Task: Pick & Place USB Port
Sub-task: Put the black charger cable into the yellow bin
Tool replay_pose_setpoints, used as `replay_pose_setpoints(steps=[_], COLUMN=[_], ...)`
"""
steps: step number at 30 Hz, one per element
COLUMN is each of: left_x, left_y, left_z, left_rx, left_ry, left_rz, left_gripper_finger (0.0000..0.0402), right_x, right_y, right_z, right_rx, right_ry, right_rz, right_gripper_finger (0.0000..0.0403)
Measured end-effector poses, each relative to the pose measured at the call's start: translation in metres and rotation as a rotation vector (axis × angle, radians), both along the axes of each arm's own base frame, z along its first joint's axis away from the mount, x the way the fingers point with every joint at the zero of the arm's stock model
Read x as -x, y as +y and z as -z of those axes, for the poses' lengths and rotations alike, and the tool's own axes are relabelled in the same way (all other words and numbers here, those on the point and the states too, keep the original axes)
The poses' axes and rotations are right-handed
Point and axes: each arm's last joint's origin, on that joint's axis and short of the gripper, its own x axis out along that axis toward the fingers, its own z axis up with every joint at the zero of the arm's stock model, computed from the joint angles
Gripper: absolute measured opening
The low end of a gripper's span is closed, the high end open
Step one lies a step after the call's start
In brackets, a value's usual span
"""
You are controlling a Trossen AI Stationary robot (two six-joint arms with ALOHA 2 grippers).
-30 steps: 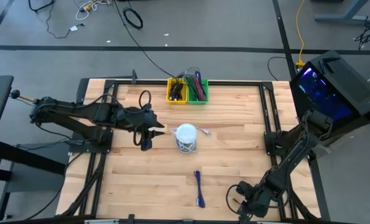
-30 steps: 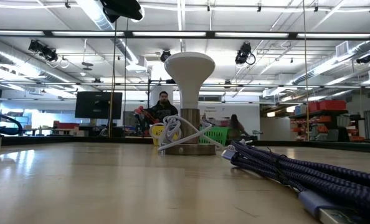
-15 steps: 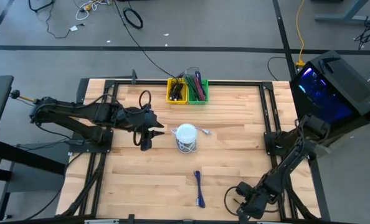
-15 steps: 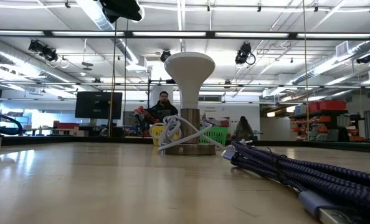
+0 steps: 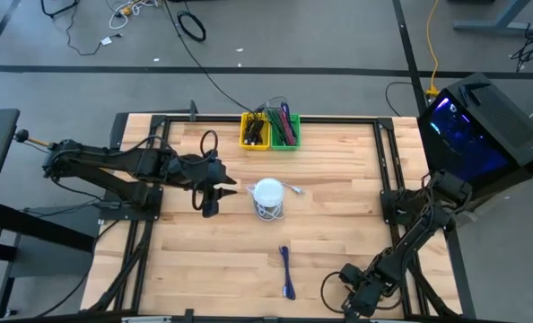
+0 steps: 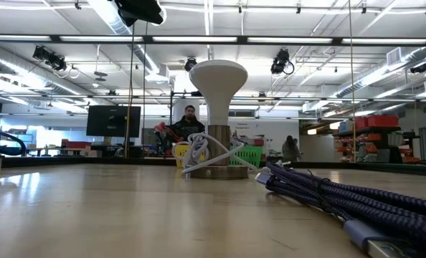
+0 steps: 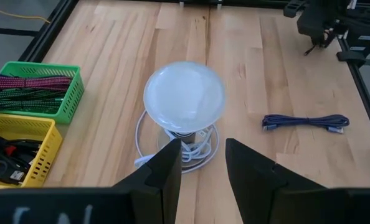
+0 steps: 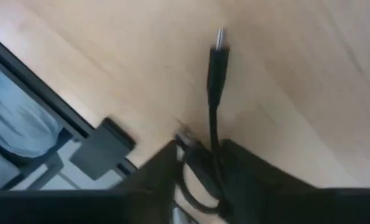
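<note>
A white dome-topped lamp (image 5: 268, 193) stands on its base at mid-table, with a white cord (image 7: 149, 158) wound around the base. A blue braided USB cable (image 5: 287, 274) lies bundled on the wood nearer the front edge. It also shows in the low view (image 6: 342, 197). My left gripper (image 5: 214, 197) is open and empty, hovering just left of the lamp, its fingers (image 7: 166, 177) pointing at the lamp's base. My right gripper (image 5: 352, 299) is at the near right corner, closing on a thin black USB cable (image 8: 217, 68). My right gripper has the black cable between its two open fingers (image 8: 172, 171), not yet pinched, a short way behind the plug, on the cord (image 8: 215, 134). The cable runs along the fingers, and its plug end (image 8: 218, 37) juts out ahead of them over the wood. A slack loop (image 8: 188, 183) curls back by the fingers.
A yellow bin (image 5: 254, 131) and a green bin (image 5: 284, 131), both full of cables, stand at the far edge. A dark metal frame (image 5: 388, 193) runs around the table. People show in the room behind the table in the low view.
My right arm has folded a little and carried its gripper slightly toward the table's near edge. My left arm, the lamp and the blue cable have kept still.
</note>
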Motion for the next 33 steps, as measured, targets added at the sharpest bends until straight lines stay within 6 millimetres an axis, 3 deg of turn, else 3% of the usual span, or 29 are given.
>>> replay_pose_setpoints(steps=[3,5,10,20,26,33], left_x=[0.0,0.0,0.0,0.0,0.0,0.0], left_y=[0.0,0.0,0.0,0.0,0.0,0.0], left_z=[0.0,0.0,0.0,0.0,0.0,0.0], left_rx=[0.0,0.0,-0.001,-0.002,-0.008,-0.023], left_ry=[0.0,0.0,0.0,-0.001,0.0,-0.001], left_rz=[0.0,0.0,0.0,0.002,0.006,0.018], left_gripper_finger=[0.0128,0.0128,0.0128,0.0128,0.0128,0.0128], right_x=[-0.001,-0.004,-0.016,-0.057,-0.075,-0.082], right_y=[-0.003,-0.004,-0.015,-0.059,-0.093,-0.129], right_z=[0.0,-0.001,-0.007,-0.03,-0.056,-0.101], right_rx=[0.01,0.004,0.004,0.122,0.229,0.404], right_ry=[-0.009,-0.02,-0.072,-0.323,-0.495,-0.759], right_rz=[-0.029,-0.048,-0.087,-0.14,-0.147,-0.145], right_gripper_finger=[0.0046,0.0021,0.0015,0.0015,0.0015,0.0015])
